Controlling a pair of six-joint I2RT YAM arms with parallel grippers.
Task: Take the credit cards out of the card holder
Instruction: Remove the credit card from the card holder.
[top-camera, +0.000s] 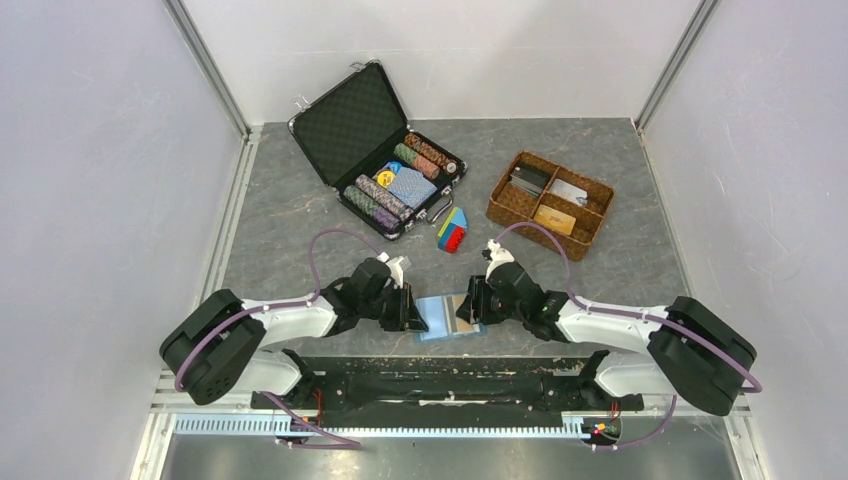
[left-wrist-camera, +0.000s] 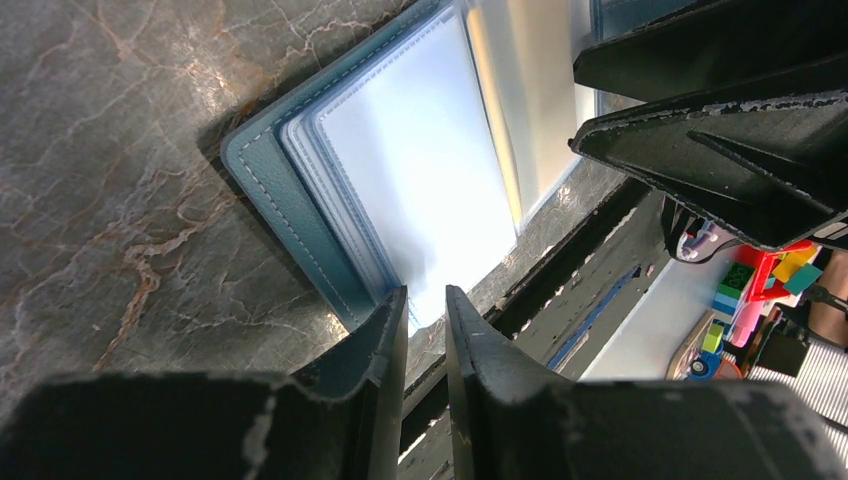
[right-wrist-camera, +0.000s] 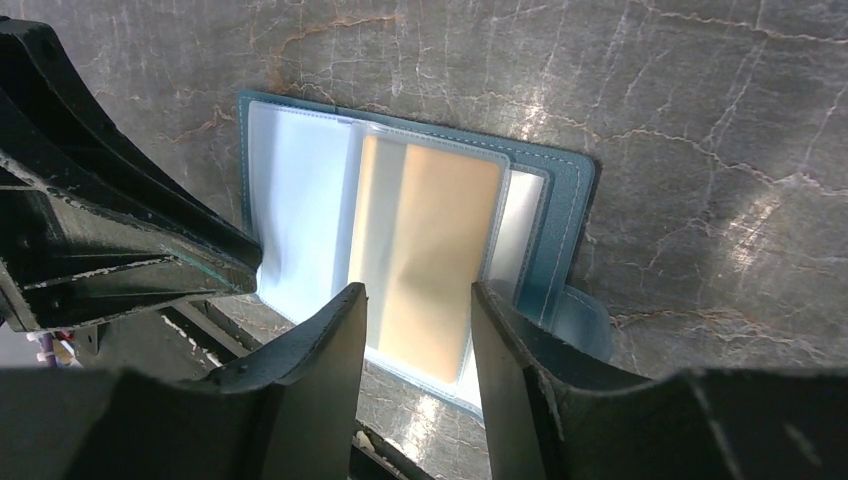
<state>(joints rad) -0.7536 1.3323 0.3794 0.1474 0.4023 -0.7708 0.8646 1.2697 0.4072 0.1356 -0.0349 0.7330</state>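
The light-blue card holder (top-camera: 440, 330) lies open on the table near the front edge, between my two grippers. In the right wrist view it (right-wrist-camera: 565, 200) shows clear sleeves, and an orange-yellow credit card (right-wrist-camera: 440, 250) sits in the middle sleeve. No greyish card shows in the holder. My right gripper (right-wrist-camera: 415, 300) is open, its fingers either side of the orange card's near end; it stands at the holder's right half (top-camera: 472, 305). My left gripper (left-wrist-camera: 425, 300) is open by a narrow gap, empty, at the corner of the white sleeves (left-wrist-camera: 420, 170), at the holder's left edge (top-camera: 412, 312).
An open black chip case (top-camera: 385, 150) stands at the back left. A brown wicker tray (top-camera: 597, 215) at the back right holds several flat cards. A coloured block toy (top-camera: 452, 230) lies behind the holder. The table's front edge (left-wrist-camera: 560, 250) runs just beside the holder.
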